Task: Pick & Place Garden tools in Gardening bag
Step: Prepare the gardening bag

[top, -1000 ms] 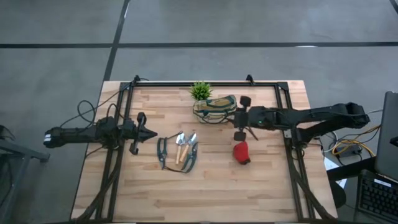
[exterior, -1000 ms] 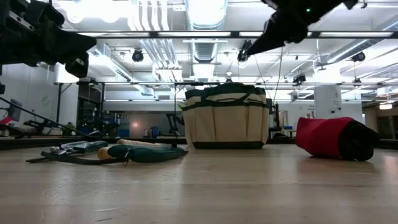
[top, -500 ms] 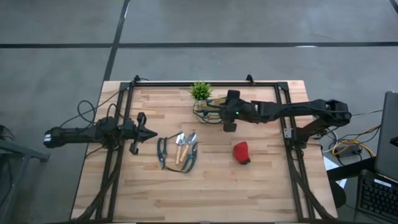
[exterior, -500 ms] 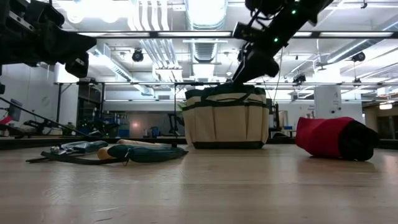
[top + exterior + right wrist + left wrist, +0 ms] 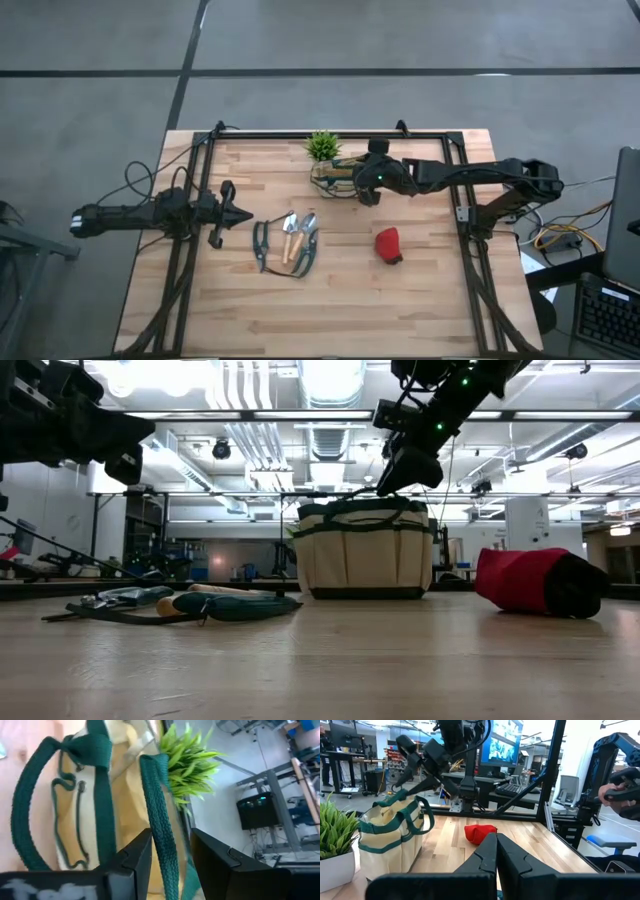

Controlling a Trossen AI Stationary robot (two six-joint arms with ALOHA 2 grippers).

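The beige gardening bag (image 5: 340, 172) with green trim stands upright on its base at the table's far middle. My right gripper (image 5: 360, 178) hovers over its top, open. In the right wrist view one green loop handle (image 5: 159, 835) runs between the two fingers. The garden tools (image 5: 290, 240), metal heads with wooden handles and dark-handled shears, lie flat together on the table at mid-left. The red soft lump (image 5: 388, 243) lies on the table to their right. My left gripper (image 5: 240, 213) is shut and empty, left of the tools. My right gripper has its fingers (image 5: 135, 857) on either side of the bag's green loop handle (image 5: 162, 855), coming at it from above and from the table's right. I cannot tell whether they touch the strap. The bag stands on the table.
A small green leafy plant (image 5: 322, 147) in a white pot stands just behind the bag, at the far edge. A dark metal frame (image 5: 300, 135) runs along the table's far edge and both sides. There is bare wood near the front edge.
My right gripper has gone toward the table's far edge and down, from beside the bag's right end to over the bag's top. The bag, the tools and the red lump lie as before.
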